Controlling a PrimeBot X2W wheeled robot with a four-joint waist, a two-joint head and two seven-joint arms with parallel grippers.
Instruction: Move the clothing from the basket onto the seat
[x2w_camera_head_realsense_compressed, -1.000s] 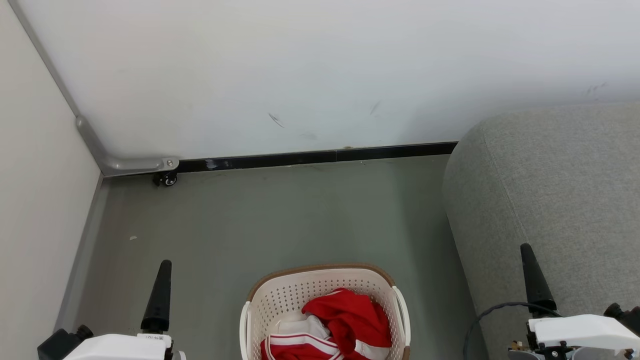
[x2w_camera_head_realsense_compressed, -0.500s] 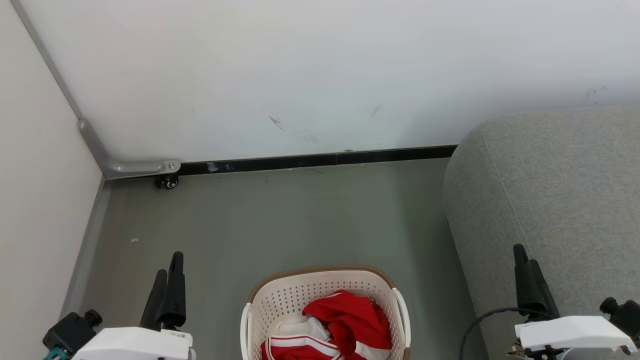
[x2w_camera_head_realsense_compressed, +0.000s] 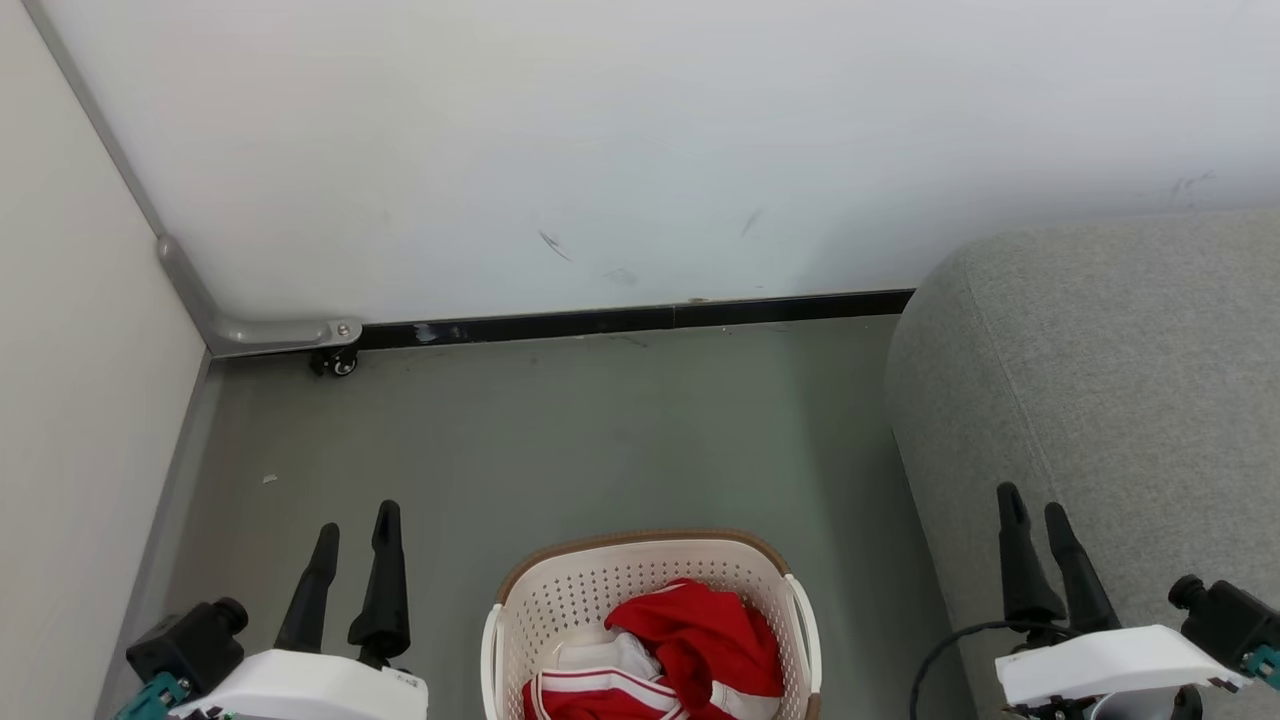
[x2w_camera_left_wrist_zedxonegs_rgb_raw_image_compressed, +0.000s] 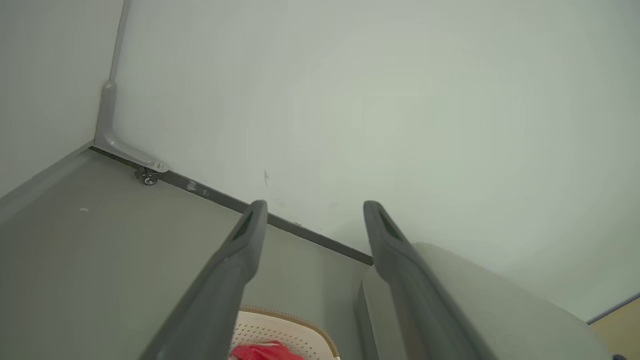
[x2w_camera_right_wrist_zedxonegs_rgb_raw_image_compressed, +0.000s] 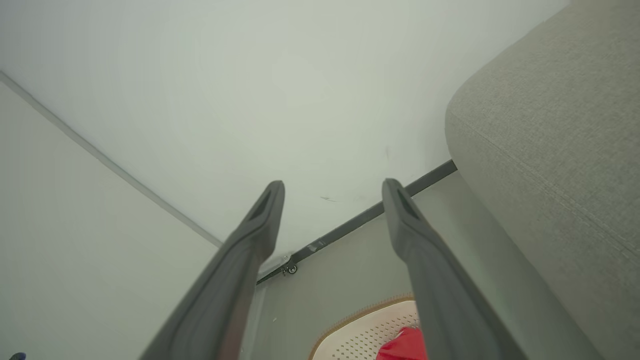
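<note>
One basket (x2w_camera_head_realsense_compressed: 640, 537) sat at 6 o'clock in the head view, with one heap of red-and-white clothing (x2w_camera_head_realsense_compressed: 700, 635) inside it — separate pieces could not be counted. One grey seat (x2w_camera_head_realsense_compressed: 1120, 380) stood at 3 to 4 o'clock. The left gripper (x2w_camera_head_realsense_compressed: 358, 520) hung at 7 o'clock and the right gripper (x2w_camera_head_realsense_compressed: 1032, 502) at 5 — each with two fingers parted, holding nothing.
</note>
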